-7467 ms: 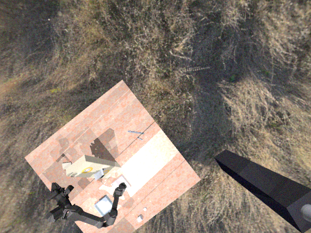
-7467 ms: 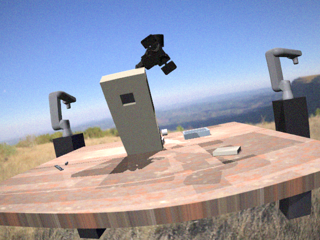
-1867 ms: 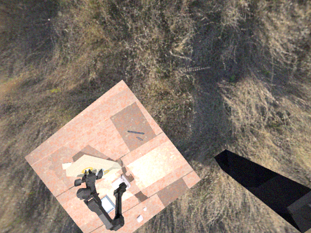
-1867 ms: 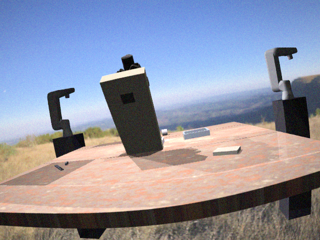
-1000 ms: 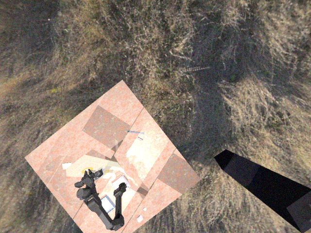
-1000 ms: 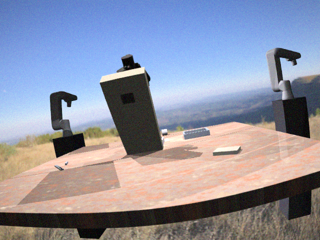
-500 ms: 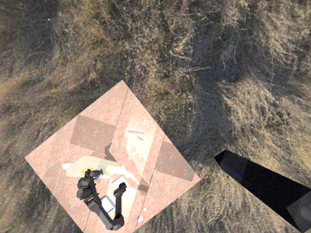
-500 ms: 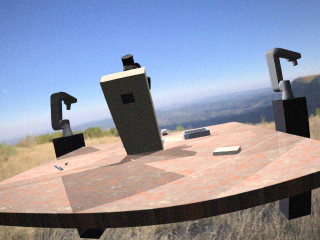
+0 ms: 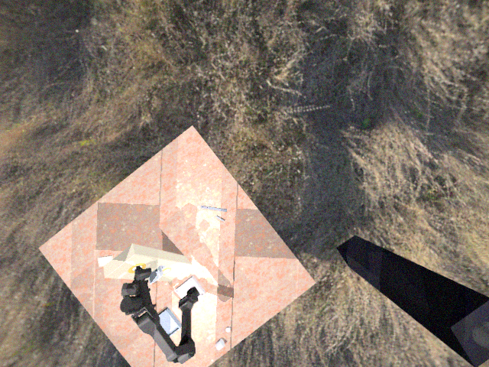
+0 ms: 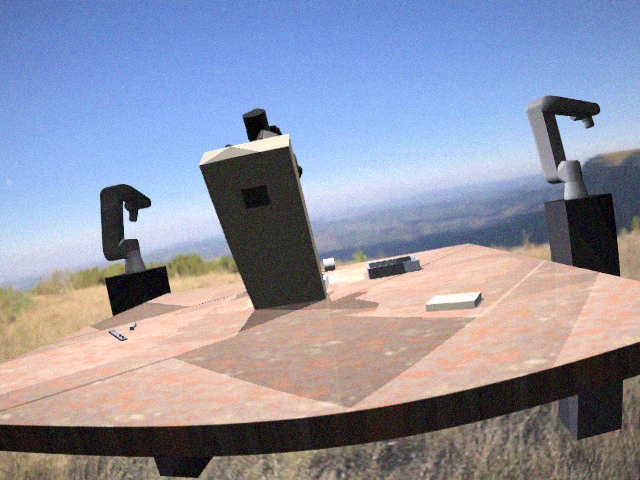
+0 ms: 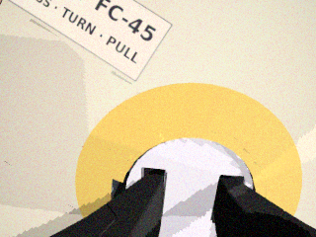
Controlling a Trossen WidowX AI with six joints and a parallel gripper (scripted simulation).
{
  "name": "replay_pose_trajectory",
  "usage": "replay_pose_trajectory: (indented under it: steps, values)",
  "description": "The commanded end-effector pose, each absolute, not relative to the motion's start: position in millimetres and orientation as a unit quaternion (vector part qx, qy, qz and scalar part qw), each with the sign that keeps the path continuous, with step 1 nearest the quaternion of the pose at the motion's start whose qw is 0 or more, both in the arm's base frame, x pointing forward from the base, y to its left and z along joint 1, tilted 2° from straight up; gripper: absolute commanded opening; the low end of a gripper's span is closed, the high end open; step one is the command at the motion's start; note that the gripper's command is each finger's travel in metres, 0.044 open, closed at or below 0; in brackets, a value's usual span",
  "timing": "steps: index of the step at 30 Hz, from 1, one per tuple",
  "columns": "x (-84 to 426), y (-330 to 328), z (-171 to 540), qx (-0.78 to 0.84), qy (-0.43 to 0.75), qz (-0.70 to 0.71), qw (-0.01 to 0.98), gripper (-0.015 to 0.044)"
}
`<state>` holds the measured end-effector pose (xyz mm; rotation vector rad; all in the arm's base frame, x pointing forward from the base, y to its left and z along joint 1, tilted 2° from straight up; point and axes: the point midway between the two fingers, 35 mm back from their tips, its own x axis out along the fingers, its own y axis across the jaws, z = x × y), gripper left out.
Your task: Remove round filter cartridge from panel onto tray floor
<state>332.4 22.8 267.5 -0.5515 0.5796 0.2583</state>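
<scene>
The pale service panel (image 9: 166, 256) (image 10: 268, 248) (image 11: 44, 114) stands tilted, with a yellow ring (image 11: 193, 109) around its round opening. The white cartridge (image 11: 193, 153) sits inside the ring in the wrist view; how far its face stands out cannot be told. My gripper (image 11: 193, 177) is shut on the cartridge, its two black fingertips at the face, where they hide the slots. A small dark pointer (image 11: 118, 189) shows at the left of the cartridge's edge. The blue-grey tray (image 9: 169, 320) (image 10: 383, 270) lies on the table, apart from the panel, with nothing visible in it.
A printed label (image 11: 125, 35) is on the panel. A white square object (image 9: 189, 285) lies between panel and arm. A flat pale block (image 9: 105, 261) (image 10: 453, 301) lies beside the panel. A thin bar (image 9: 213, 208) (image 10: 117, 335) lies behind it. Two grey arms (image 10: 111, 222) (image 10: 542, 139) stand on pedestals beyond the table.
</scene>
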Motion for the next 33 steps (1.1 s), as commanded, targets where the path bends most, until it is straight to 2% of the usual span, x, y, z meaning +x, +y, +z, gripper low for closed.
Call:
replay_pose_trajectory:
  steps: [1,11,33]
  values:
    - [328.2,21.6,272.9,-0.278,0.281,0.127,0.91,0.0]
    - [274.8,16.8,309.3,-0.247,0.287,0.118,0.918,0.0]
    - [259.9,16.0,287.1,-0.247,0.287,0.118,0.918,0.0]
